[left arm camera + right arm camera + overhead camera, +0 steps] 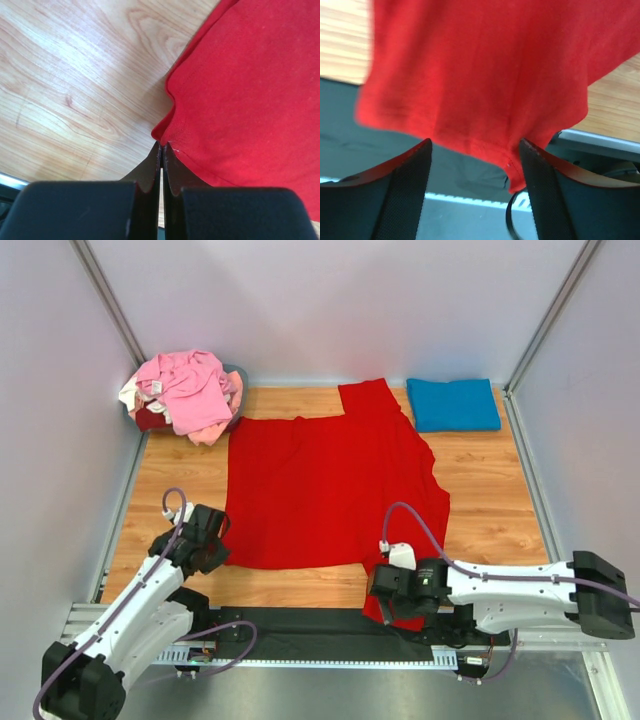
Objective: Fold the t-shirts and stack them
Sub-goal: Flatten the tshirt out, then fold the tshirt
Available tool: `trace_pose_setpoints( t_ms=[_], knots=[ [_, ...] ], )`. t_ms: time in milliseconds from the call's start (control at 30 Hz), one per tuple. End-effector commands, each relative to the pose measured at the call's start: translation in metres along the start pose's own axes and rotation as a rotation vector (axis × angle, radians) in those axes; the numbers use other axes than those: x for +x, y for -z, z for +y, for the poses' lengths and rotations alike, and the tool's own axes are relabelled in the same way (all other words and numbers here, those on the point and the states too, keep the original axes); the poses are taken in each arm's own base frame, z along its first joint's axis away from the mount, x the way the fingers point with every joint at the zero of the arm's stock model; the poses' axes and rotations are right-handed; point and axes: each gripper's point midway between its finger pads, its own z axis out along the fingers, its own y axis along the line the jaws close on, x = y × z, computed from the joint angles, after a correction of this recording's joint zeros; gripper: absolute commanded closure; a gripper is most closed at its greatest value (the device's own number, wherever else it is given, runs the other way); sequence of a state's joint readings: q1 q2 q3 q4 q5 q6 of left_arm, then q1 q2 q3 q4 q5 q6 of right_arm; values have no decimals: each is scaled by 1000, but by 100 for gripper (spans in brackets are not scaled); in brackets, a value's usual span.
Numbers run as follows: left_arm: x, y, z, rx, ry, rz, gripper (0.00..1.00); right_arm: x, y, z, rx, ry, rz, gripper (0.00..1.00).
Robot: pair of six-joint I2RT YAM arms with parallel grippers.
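Note:
The bright red t-shirt [330, 480] lies spread flat on the middle of the wooden table, one sleeve pointing to the back. My left gripper [215, 540] is shut on the shirt's near left corner; in the left wrist view the gripper [161, 146] pinches the hem of the red cloth [250, 90]. My right gripper [385, 595] is open at the near edge, where a red sleeve hangs over. In the right wrist view that gripper [475, 145] has the red cloth [480, 65] between its spread fingers, untouched. A folded blue t-shirt [453, 404] lies at the back right.
A crumpled pile of light pink and cream shirts [185, 390] sits in the back left corner. White walls with metal posts close in the table on three sides. A black strip and metal rail [300, 640] run along the near edge.

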State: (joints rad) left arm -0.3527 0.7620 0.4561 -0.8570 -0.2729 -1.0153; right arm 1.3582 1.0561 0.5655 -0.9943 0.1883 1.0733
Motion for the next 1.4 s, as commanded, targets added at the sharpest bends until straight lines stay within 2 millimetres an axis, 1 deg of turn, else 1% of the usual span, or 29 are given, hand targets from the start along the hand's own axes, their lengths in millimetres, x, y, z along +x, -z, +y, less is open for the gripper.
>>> trace_pose_setpoints(
  t_ms=[0,33,167,267,300,367,400,467,500,567,600,633,667,700,733,767,800,867,900,967,1000,1033,1067,1133,1200,1233,1300,1333,1367],
  knots=[
    [-5,7,-3,29,-13,-19,100,2,-14,7,-16,-64,-10,33],
    [-5,7,-5,39,-13,-18,100,3,-18,10,-24,-67,-5,34],
    [-5,8,-7,52,-15,-20,100,9,-33,-2,31,-55,7,40],
    [-6,7,-7,49,-16,-22,100,13,-40,-2,39,-46,23,47],
    [-5,7,-6,45,-20,-20,100,15,-42,-2,40,-46,32,56],
    [-6,8,-7,52,-17,-22,100,17,-42,-4,46,-40,38,65],
    [-6,8,-6,50,-17,-23,100,17,-41,-6,58,-38,34,73],
    [-6,10,-8,63,-14,-22,100,14,-37,-9,75,-35,24,82],
    [-6,11,-9,68,-10,-21,100,15,-33,-18,112,-29,30,93],
    [-7,16,-13,90,-3,-19,100,2,-21,-16,111,-47,-21,100],
    [-9,19,-15,97,4,-22,100,1,-13,-22,139,-47,-28,100],
    [-10,22,-16,105,7,-24,100,-13,0,-16,113,-66,-83,100],
    [-14,27,-20,121,11,-29,100,-20,8,-15,106,-75,-111,99],
    [-16,31,-22,128,12,-35,100,-23,17,-22,132,-74,-126,100],
    [-19,35,-23,135,11,-40,100,-34,25,-24,137,-78,-172,100],
    [-24,41,-26,139,8,-47,100,-48,41,-17,108,-107,-209,99],
    [-26,45,-28,145,-2,-53,100,-55,48,-25,137,-96,-235,100],
    [-36,54,-32,146,-8,-73,100,-74,61,-29,140,-126,-272,100],
    [-38,55,-33,146,-16,-78,100,-85,70,-26,126,-139,-295,100],
    [-46,60,-39,152,-35,-93,100,-101,76,-31,139,-109,-314,100],
    [-49,61,-40,149,-40,-99,100,-113,79,-39,150,-179,-306,100],
    [-51,61,-42,148,-57,-100,100,-122,79,-27,76,-138,-303,100],
    [-56,62,-48,149,-59,-104,100,-133,82,-32,83,-180,-322,100],
    [-60,61,-53,144,-72,-102,100,-158,103,-28,58,-215,-345,100],
    [-66,60,-60,143,-89,-101,100,-178,114,-29,64,-203,-378,100],
    [-70,59,-63,144,-88,-109,100,-197,126,-25,70,-204,-413,100],
    [-76,57,-69,139,-106,-108,100,-216,131,-35,134,-159,-417,100],
    [-80,56,-70,134,-103,-111,100,-227,126,-39,187,-140,-410,99],
    [-85,54,-74,130,-109,-107,100,-241,131,-44,195,-147,-428,99]
  ],
)
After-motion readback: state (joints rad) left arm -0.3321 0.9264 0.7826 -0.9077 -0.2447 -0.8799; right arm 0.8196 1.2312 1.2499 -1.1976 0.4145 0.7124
